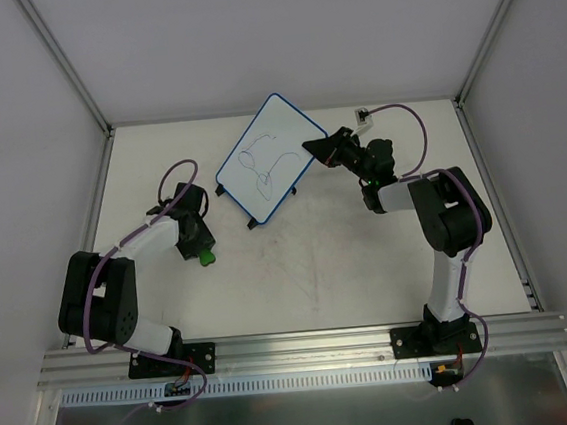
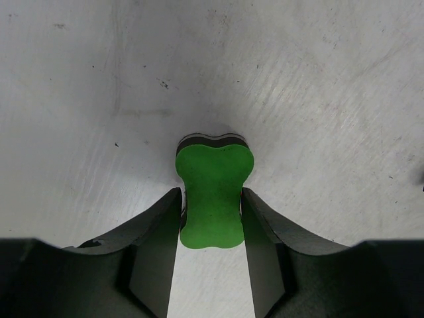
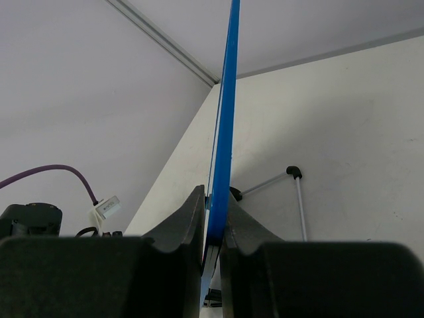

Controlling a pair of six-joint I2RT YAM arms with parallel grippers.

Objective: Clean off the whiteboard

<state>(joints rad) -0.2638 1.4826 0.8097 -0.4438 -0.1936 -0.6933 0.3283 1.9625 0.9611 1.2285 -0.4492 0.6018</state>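
Blue-rimmed white whiteboard [image 1: 270,158], green eraser [image 2: 213,199]

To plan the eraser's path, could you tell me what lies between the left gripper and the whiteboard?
Nothing: in the top view, only bare table separates the left gripper and its green eraser from the whiteboard.

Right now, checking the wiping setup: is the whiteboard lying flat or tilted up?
Tilted up: the right claw is shut on the edge of the whiteboard, holding that side off the table.
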